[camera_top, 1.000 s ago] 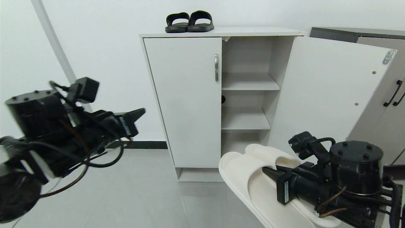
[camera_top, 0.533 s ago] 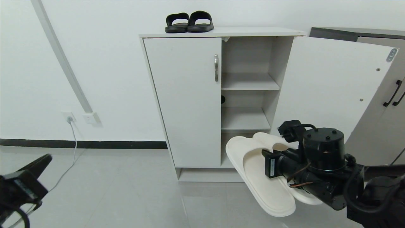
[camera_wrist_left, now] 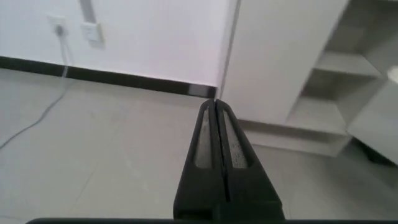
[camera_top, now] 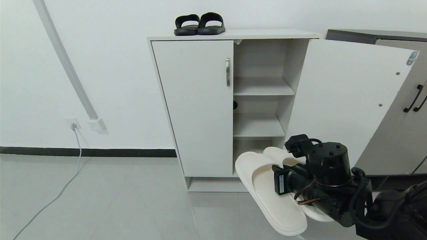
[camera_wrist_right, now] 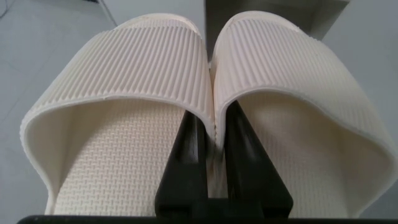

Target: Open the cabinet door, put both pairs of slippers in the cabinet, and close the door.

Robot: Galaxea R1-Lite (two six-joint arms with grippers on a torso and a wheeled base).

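White slippers (camera_top: pixel 263 186) hang pinched by their inner straps in the right gripper (camera_wrist_right: pixel 214 146), low before the open cabinet (camera_top: pixel 191 106). Black slippers (camera_top: pixel 199 24) sit on its top. Left gripper (camera_wrist_left: pixel 216 130) is clenched, empty.

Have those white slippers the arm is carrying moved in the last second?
Yes. The white slippers, pinched in the right gripper, have moved forward, closer to the cabinet's open bottom compartment.

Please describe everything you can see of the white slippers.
The white slippers are a cream, foam-looking pair with ribbed straps and textured footbeds. They lie side by side, and the right gripper pinches their inner strap edges together from the heel side. They are held in the air above the floor, tilted, toes toward the open bottom of the cabinet.
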